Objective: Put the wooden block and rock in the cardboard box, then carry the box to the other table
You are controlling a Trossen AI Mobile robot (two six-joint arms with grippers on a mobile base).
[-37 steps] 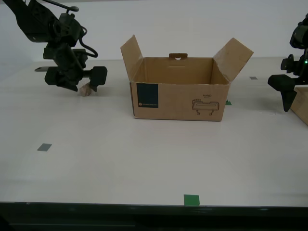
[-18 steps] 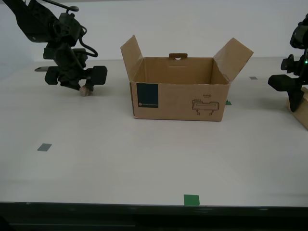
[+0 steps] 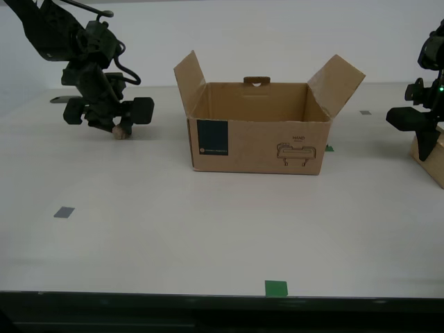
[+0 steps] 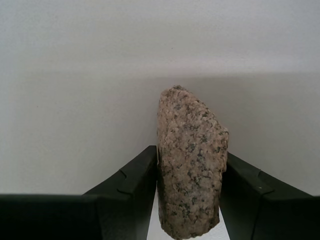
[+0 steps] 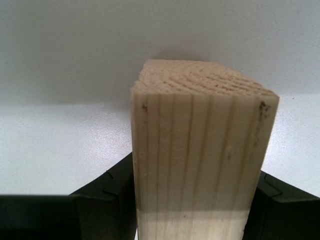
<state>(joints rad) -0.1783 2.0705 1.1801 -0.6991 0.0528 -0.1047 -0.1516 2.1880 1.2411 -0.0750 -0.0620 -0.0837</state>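
The cardboard box [image 3: 260, 142] stands open mid-table, flaps upright, its visible inside empty. Toward the exterior view's left, my second gripper [image 3: 116, 129] is shut on the rock [image 3: 120, 131], low at the tabletop. In the second wrist view the speckled pinkish rock [image 4: 192, 160] stands pinched between both dark fingers [image 4: 142, 177]. At the exterior view's right edge, my first gripper [image 3: 422, 139] is shut on the wooden block [image 3: 433, 158]. The first wrist view has the pale block [image 5: 200, 155] filling the gap between the fingers [image 5: 117, 192].
The white table [image 3: 208, 229] carries green tape squares [image 3: 275, 288] near its front edge and beside the box, and a grey one [image 3: 64, 212] toward the exterior view's left. A bare wall stands behind.
My second gripper has closed on the rock and shifted it slightly toward the exterior view's left. At the right edge, the wooden block now sits higher and further into view in my first gripper.
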